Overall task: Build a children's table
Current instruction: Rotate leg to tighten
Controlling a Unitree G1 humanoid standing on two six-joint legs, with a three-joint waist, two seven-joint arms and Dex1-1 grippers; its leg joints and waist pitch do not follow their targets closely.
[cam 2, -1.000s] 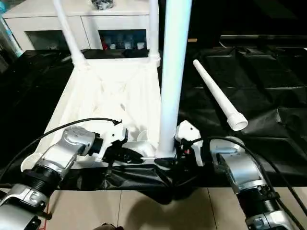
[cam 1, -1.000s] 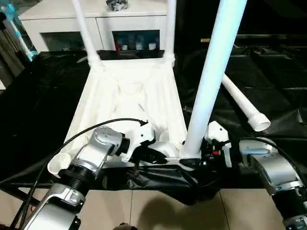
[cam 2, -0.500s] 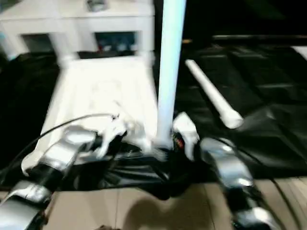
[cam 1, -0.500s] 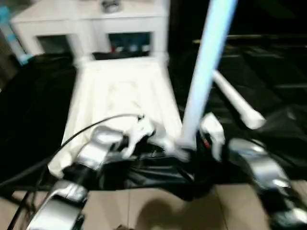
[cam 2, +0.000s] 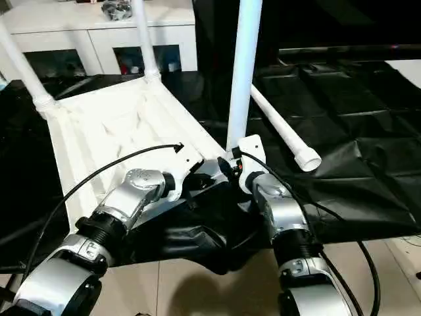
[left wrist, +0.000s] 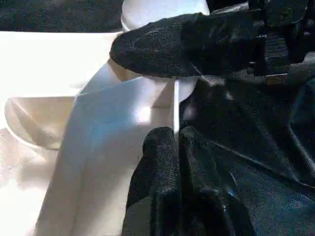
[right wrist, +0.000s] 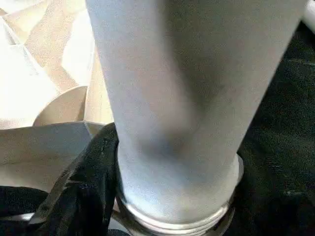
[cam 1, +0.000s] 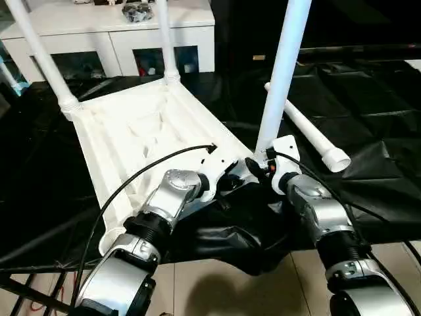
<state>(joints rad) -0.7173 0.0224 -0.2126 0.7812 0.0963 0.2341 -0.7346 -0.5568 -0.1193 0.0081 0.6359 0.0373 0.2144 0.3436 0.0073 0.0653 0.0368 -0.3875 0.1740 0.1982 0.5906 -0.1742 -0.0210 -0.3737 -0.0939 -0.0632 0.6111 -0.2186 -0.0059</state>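
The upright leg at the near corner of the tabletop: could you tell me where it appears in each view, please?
Left eye view: upright leg, right of centre.
Right eye view: centre.
Left wrist view: its base, behind a black finger.
Right wrist view: large, close.
Shared landmark: the loose leg lying on black sheeting.

The upright leg [cam 1: 283,72] I held ran off the top edge, as did the two far legs [cam 1: 36,56]. My wrists hid the corner socket under it. The objects behind the cabinet's glass doors [cam 1: 154,62] were too small to tell.
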